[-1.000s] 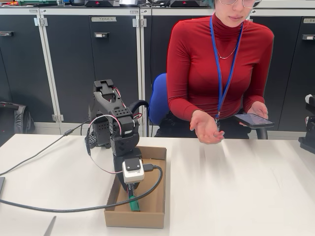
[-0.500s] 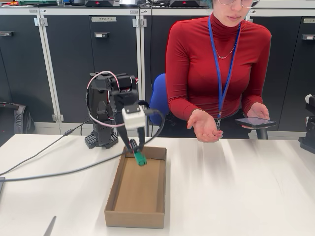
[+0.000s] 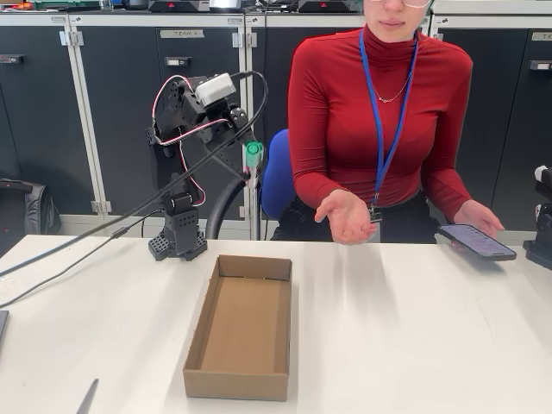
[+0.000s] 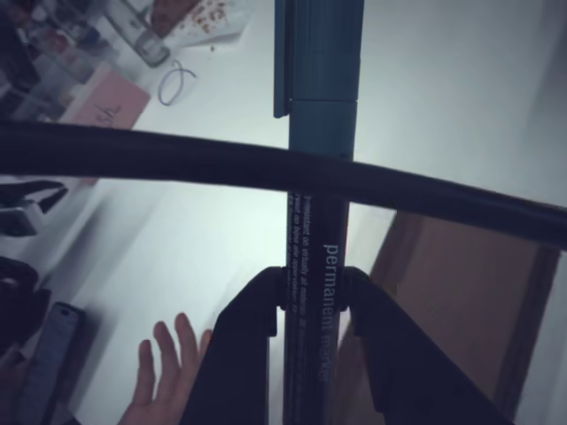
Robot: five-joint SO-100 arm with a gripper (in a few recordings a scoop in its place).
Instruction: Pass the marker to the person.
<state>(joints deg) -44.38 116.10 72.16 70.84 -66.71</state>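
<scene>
My gripper [image 3: 249, 168] is raised high behind the table, shut on the marker [image 3: 252, 156], whose green cap points up. In the wrist view the marker [image 4: 321, 177] runs up the middle with its black barrel clamped between the two fingers of the gripper [image 4: 315, 292]. The person [image 3: 379, 112] in a red sweater sits behind the table to the right of the arm. One open hand [image 3: 345, 216] is held palm up over the table's far edge, also visible from the wrist view as a hand [image 4: 164, 381] at the bottom left.
An open cardboard box [image 3: 243, 328] lies on the white table in front of the arm's base [image 3: 178, 241]. The person's other hand holds a smartphone [image 3: 476, 241] at the right. Black cables [image 3: 86, 259] trail left across the table; a cable [image 4: 266, 173] crosses the wrist view.
The arm has lifted the marker out of the box and swung it up and back, high above the table. The person's open hand has shifted slightly left, the phone hand lower and right.
</scene>
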